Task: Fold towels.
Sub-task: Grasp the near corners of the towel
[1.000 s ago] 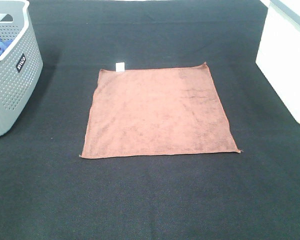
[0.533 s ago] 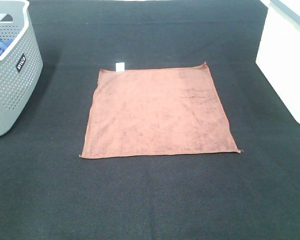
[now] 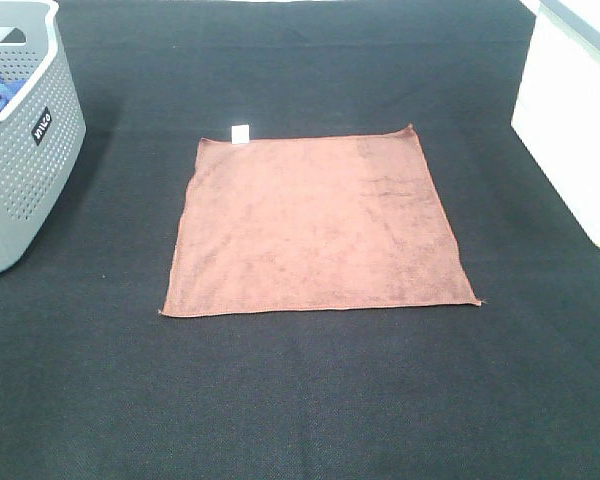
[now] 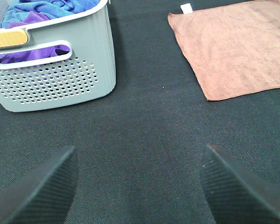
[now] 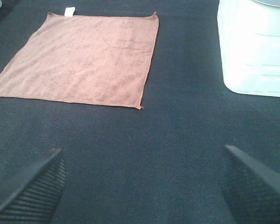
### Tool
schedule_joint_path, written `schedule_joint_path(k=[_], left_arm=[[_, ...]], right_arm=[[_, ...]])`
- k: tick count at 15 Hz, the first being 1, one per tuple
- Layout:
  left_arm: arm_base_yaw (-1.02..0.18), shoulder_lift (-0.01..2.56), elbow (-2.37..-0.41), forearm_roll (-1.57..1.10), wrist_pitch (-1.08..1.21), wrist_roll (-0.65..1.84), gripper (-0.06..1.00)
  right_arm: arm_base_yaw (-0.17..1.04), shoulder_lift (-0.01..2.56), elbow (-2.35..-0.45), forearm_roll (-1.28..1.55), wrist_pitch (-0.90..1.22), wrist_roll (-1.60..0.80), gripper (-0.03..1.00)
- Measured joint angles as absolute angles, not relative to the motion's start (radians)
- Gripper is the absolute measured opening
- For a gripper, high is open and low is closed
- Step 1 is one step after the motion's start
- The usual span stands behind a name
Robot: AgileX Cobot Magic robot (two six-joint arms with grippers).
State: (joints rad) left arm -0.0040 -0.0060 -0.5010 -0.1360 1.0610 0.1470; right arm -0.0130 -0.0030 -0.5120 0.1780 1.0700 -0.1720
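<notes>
The brown towel (image 3: 318, 226) lies flat mid-counter (image 3: 300, 410), unfolded. The left gripper (image 4: 140, 150) and right gripper (image 5: 142, 150) gape wide, empty, near the counter's front edge. Folding looks unstarted; next, each should pinch a near corner.

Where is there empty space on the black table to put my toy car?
The biggest bare patch is the wide strip of black table on the near side of the brown towel. Smaller gaps lie between the towel and the grey basket, and between the towel and the white bin. The middle is crowded: the towel covers it.
</notes>
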Motion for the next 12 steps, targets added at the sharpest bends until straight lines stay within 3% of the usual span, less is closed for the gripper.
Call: schedule_joint_path(k=[12], left_arm=[[-0.004, -0.006, -0.508, -0.152, 1.041, 0.147, 0.70]], right_arm=[[-0.013, 0.006, -0.523, 0.184, 1.034, -0.172, 0.83]])
